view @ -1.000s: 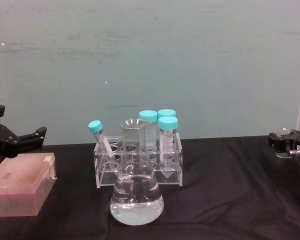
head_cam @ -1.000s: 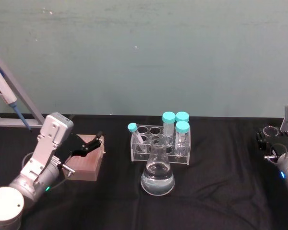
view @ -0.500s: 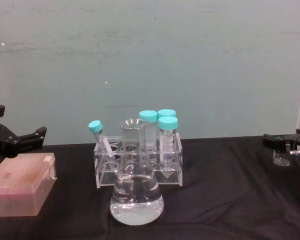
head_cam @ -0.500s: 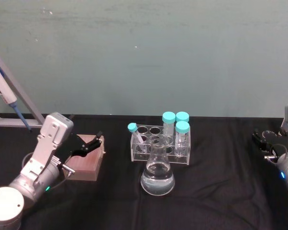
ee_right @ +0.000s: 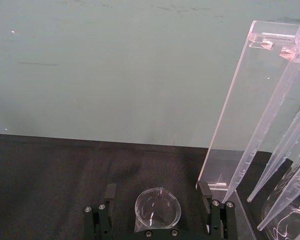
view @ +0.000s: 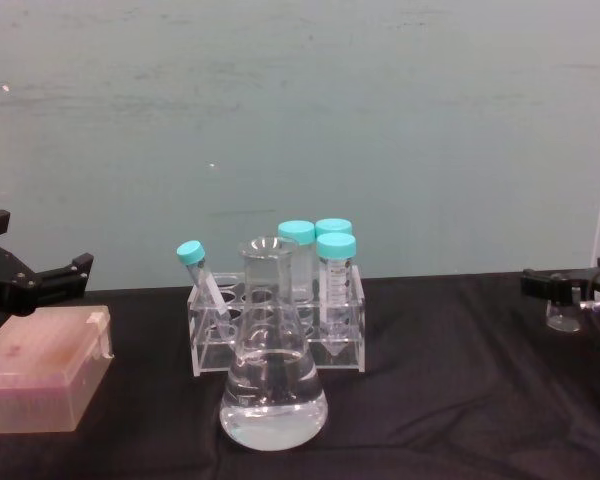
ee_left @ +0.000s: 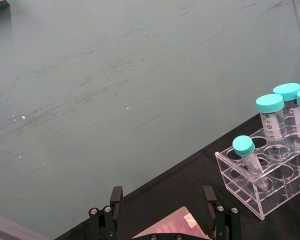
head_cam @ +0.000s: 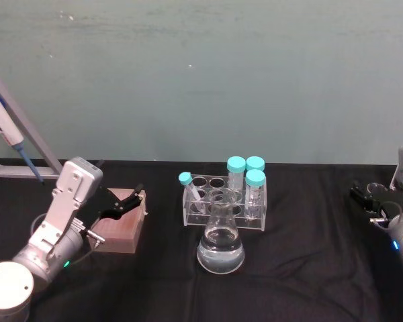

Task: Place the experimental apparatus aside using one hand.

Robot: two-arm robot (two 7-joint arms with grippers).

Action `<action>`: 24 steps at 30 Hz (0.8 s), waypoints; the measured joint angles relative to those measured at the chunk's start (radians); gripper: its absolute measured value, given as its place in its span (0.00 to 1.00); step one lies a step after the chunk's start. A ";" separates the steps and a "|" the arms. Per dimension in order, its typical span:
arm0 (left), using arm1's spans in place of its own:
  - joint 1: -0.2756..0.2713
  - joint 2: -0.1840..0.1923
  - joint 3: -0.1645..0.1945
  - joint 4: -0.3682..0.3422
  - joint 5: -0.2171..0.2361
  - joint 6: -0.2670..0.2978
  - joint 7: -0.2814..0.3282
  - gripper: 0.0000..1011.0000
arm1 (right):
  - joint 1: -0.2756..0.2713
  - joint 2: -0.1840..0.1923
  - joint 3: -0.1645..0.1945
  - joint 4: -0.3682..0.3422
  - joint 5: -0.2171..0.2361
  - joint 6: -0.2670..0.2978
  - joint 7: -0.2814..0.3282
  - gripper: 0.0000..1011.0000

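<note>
Counting across the black desk (head_cam: pixel 309 268), you find one conical flask (head_cam: pixel 220 245) about a third full of clear liquid at the centre front, and just behind it one clear tube rack (head_cam: pixel 223 204) carrying four teal-capped tubes (head_cam: pixel 236 173), three upright and one tilted at the rack's left end. One small glass beaker (ee_right: pixel 157 210) stands at the far right of the desk, beside one tall acrylic stand (ee_right: pixel 230 120) from which several long clear droppers (ee_right: pixel 270 145) hang. One pinkish box (head_cam: pixel 121 228) lies at the left. The right claw (ee_right: pixel 157 192) reaches in level from the right edge with its fingers spread, one on each side of the beaker and not pressing its wall. The left claw (ee_left: pixel 162 196) is held over the pinkish box, its fingers also released and apart, with the arm bent low at the left. The capped tubes bear printed graduations, too small to read.
</note>
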 joint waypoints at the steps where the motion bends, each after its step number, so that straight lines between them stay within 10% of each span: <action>1: 0.000 0.000 0.000 0.000 0.000 0.000 0.000 0.99 | 0.000 0.000 0.000 0.000 0.000 0.000 0.000 0.99; 24: 0.000 0.000 0.000 0.000 0.000 0.000 0.000 0.99 | -0.126 0.029 -0.015 -0.266 -0.042 -0.058 0.148 0.99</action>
